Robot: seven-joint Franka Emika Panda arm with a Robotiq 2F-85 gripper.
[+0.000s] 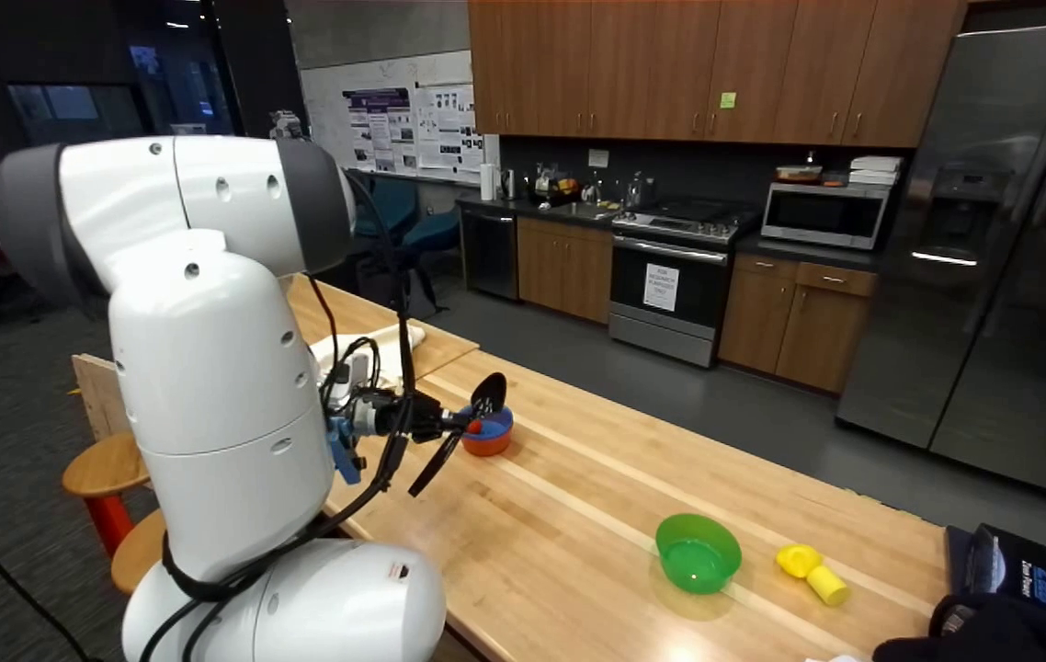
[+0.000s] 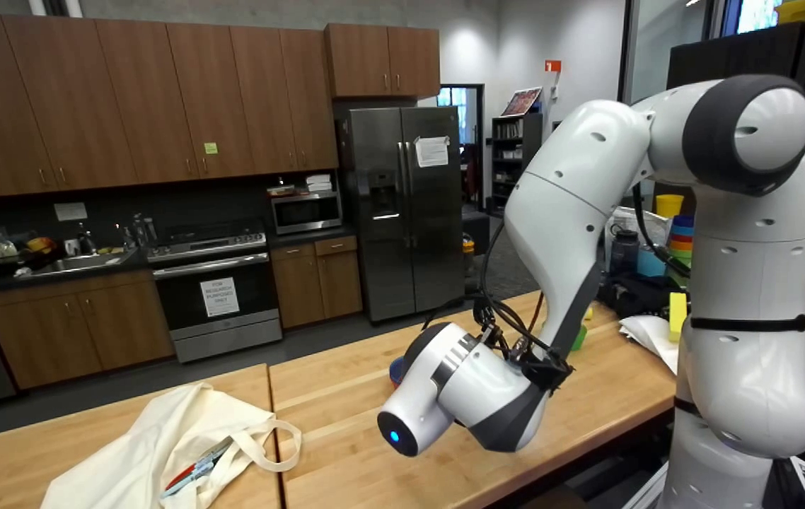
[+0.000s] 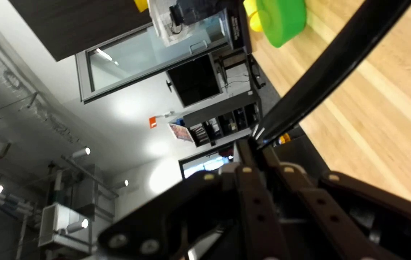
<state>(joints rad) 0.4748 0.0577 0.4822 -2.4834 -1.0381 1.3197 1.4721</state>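
The long-handled, oval-headed slotted spoon (image 1: 488, 388) is plain glossy black; the jointed pincer (image 3: 258, 142) is black too, dotted with brassy screw heads (image 3: 247, 169). The small round bowl (image 1: 488, 447) is blue around the top and orange-red below. The deep, see-through round bowl (image 1: 698, 552) is green, and the small rounded plastic piece (image 1: 813, 571) yellow. The wooden table (image 1: 560, 515) is honey-coloured with paler stripes; the smooth arm (image 1: 210, 368) is white with dark grey sections; the cloth tote bag (image 2: 155, 438) is cream.

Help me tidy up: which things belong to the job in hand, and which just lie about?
In the job:
black slotted spoon, held by the end effector
probably the nearby blue-and-orange round bowl

Apparently lying about:
green translucent round bowl
yellow cylinder-ended object
cream cloth tote bag
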